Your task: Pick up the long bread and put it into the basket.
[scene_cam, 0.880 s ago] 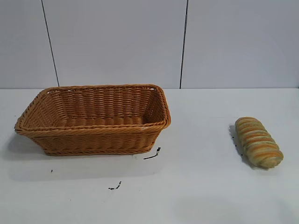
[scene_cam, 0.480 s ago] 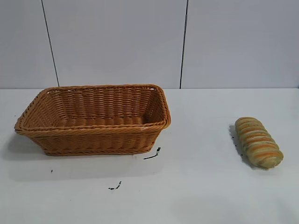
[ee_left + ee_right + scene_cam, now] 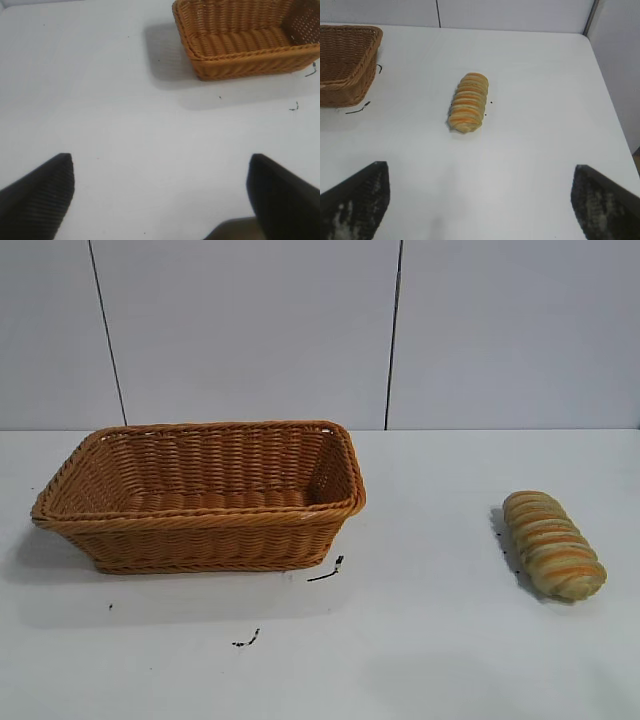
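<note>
The long bread [image 3: 553,544], a tan loaf with orange-brown crosswise stripes, lies on the white table at the right; it also shows in the right wrist view [image 3: 468,102]. The wicker basket [image 3: 200,522] stands at the left, empty; it also shows in the left wrist view [image 3: 240,57] and in the right wrist view [image 3: 345,85]. Neither arm shows in the exterior view. My right gripper [image 3: 481,200] is open and empty above the table, short of the bread. My left gripper [image 3: 161,195] is open and empty above bare table, away from the basket.
Small dark scraps lie on the table by the basket's front corner [image 3: 326,572] and in front of it [image 3: 247,640]. A grey panelled wall [image 3: 250,330] stands behind the table. The table's right edge [image 3: 610,100] shows in the right wrist view.
</note>
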Controlling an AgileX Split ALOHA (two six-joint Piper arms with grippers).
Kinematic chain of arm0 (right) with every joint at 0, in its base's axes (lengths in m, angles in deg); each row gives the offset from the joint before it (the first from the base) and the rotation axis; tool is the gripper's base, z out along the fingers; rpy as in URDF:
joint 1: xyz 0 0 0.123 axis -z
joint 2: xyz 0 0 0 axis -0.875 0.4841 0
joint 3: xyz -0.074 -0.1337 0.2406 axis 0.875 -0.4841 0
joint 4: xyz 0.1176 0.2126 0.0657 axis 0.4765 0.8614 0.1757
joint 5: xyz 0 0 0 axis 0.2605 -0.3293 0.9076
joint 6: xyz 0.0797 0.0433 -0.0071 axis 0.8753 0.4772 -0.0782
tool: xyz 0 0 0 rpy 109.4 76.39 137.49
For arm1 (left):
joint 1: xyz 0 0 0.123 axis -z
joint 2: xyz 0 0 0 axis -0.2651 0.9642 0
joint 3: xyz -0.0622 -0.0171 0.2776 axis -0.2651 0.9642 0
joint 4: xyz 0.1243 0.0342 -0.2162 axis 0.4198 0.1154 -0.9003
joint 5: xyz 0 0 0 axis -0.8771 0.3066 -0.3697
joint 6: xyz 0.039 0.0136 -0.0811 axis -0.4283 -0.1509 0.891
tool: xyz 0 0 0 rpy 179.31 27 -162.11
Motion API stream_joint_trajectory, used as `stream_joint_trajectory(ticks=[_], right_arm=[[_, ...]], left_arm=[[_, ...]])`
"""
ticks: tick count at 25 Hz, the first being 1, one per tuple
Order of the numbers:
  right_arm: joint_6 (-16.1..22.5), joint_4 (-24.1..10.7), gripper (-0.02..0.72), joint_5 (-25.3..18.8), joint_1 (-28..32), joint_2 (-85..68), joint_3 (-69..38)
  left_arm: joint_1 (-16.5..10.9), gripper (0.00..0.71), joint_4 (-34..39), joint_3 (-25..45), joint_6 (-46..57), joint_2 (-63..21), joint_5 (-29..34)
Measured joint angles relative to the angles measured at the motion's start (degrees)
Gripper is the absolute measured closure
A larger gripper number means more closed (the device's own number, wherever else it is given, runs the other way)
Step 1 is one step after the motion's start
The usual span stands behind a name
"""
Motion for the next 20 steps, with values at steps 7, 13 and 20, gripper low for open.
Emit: stream_joint_trajectory(ticks=[7, 13, 20], right_arm=[[0.0, 0.0, 0.022, 0.4, 0.0, 23.6, 7.9], [0.0, -0.1, 0.022, 3.3, 0.0, 43.2, 15.1], [-0.3, 0.2, 0.022, 7.9, -0.3, 61.6, 23.8]], left_arm=[[0.0, 0.014, 0.0, 0.0, 0.0, 0.0, 0.0], [0.0, 0.014, 0.0, 0.0, 0.0, 0.0, 0.0], [0.0, 0.014, 0.0, 0.0, 0.0, 0.0, 0.0]])
